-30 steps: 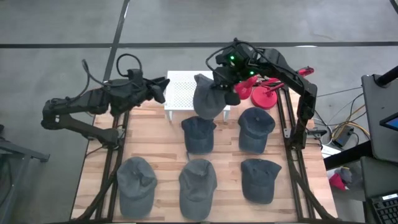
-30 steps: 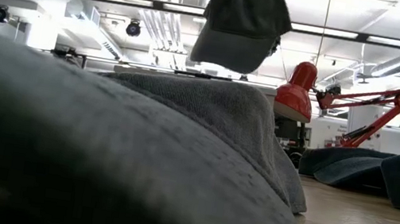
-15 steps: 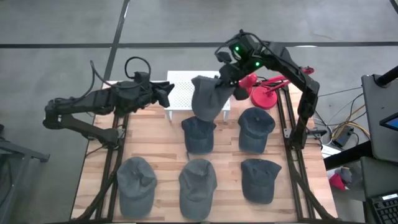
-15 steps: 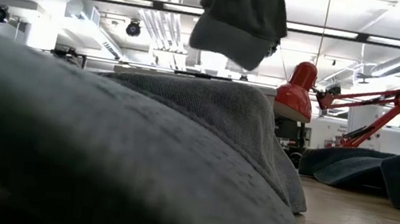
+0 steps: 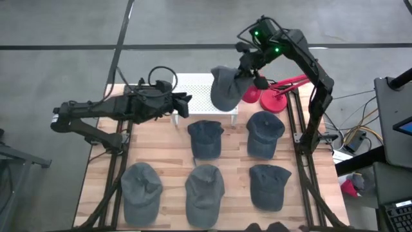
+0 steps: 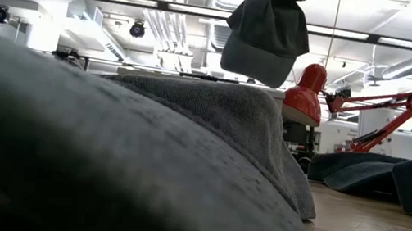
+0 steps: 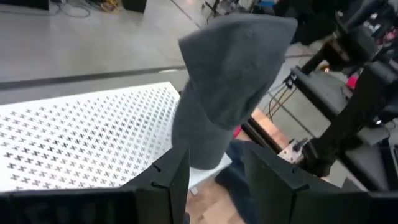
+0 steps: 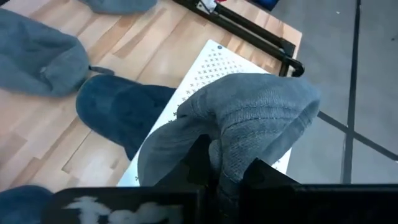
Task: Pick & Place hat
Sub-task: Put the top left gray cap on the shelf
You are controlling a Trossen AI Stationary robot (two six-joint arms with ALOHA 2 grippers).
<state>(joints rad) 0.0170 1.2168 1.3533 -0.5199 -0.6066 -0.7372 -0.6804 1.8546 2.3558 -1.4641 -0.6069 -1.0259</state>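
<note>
My right gripper [image 5: 247,72] is shut on a grey hat [image 5: 224,89] and holds it in the air over the right end of the white perforated tray [image 5: 191,92]. In the low view the hat [image 6: 268,22] hangs with its brim lowest. My left gripper [image 5: 187,106] is open. It is level with the table and points toward the right edge, stopping short of the hat. In the left wrist view the hat [image 7: 231,81] hangs just beyond the two open fingers [image 7: 169,180], apart from them. My right gripper pinches a bunched fold of the hat's crown [image 8: 231,142] between its two fingers, which come from above and point down. The hat is lifted clear of the tray. It hangs below the fingers, and its brim [image 6: 255,62] is the lowest part.
Several more grey hats lie on the wooden table in two rows, among them one [image 5: 205,138] just near of the tray and one [image 5: 264,133] to its right. A red desk lamp [image 5: 273,98] stands at the far right. In the low view a near hat [image 6: 99,165] blocks much of the picture.
My right gripper has carried the hat toward the far edge and to the right, from over the near edge of the tray's right half to over the tray's right end. The hat has swung and turned as it went. My left gripper has reached to the right, toward the hat.
</note>
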